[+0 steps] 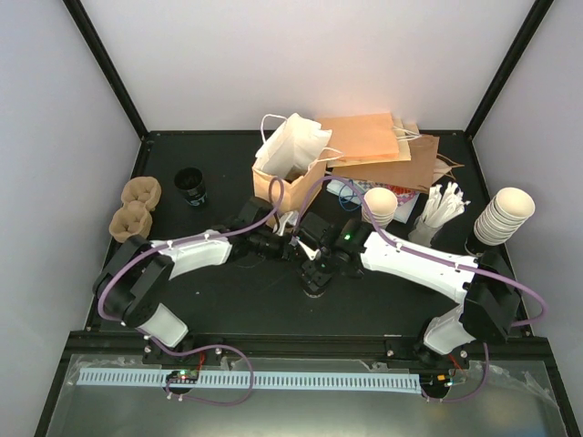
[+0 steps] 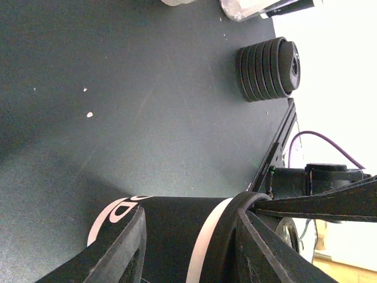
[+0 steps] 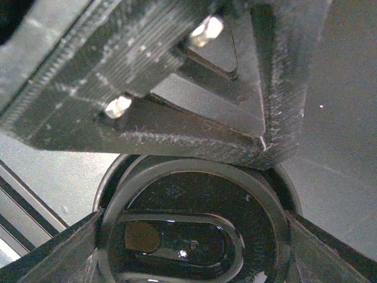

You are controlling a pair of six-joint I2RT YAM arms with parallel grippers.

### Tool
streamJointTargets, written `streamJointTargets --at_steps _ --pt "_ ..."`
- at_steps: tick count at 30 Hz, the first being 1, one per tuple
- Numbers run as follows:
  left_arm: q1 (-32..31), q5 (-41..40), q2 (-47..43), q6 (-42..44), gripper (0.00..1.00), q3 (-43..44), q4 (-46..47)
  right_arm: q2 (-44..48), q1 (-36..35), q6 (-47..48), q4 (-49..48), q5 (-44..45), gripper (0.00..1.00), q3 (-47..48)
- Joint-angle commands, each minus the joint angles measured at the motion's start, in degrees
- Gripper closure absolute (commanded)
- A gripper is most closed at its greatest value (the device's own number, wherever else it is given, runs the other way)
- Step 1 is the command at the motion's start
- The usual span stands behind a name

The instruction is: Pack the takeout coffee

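The takeout coffee [image 2: 171, 236] is a cup with a black wrap, a white band and white lettering, topped by a round black lid [image 3: 194, 230]. In the top view it stands mid-table, mostly hidden under both grippers [image 1: 315, 288]. My left gripper [image 2: 188, 239] is part open around the cup's side, one finger on each flank. In the top view the left gripper [image 1: 293, 248] reaches in from the left. My right gripper [image 3: 194, 250] looks straight down on the lid, its fingers pressed to the rim on both sides. From above, the right gripper [image 1: 316, 275] sits over the cup.
A white paper bag [image 1: 291, 159] stands open at the back, with brown bags [image 1: 383, 150] beside it. Brown pulp carriers [image 1: 135, 208] and a black cup [image 1: 191, 187] sit on the left. On the right are an upturned white cup [image 1: 380, 205], white sticks [image 1: 440, 211], stacked cups [image 1: 504, 217] and stacked black lids [image 2: 268, 68].
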State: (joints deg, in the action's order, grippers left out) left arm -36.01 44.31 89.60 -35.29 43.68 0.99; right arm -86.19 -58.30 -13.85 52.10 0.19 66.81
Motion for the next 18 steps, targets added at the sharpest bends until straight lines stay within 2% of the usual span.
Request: streamJointTargets --at_steps 1,5,9,11,18 --pt "-3.1 -4.4 -1.7 -1.6 0.55 -3.8 -2.2 -3.6 -2.1 -1.4 0.3 -5.1 0.23 -2.5" --pt "-3.1 -7.3 -8.4 -2.3 0.47 -6.5 -0.9 -2.0 -2.2 -2.6 0.4 -1.9 0.22 -2.6" --pt "-3.1 -12.0 -15.5 -1.7 0.41 -8.2 -3.5 -0.8 -2.2 -2.3 0.6 -0.3 0.21 -2.4" --pt "-3.1 -11.8 -18.6 -2.2 0.4 -8.8 -3.5 -0.2 -2.2 -1.9 0.3 -0.2 0.21 -2.6" --pt "-3.2 -7.1 -16.9 -1.1 0.36 -8.4 -4.9 0.1 -2.2 -1.0 -0.2 -0.1 0.19 -2.2"
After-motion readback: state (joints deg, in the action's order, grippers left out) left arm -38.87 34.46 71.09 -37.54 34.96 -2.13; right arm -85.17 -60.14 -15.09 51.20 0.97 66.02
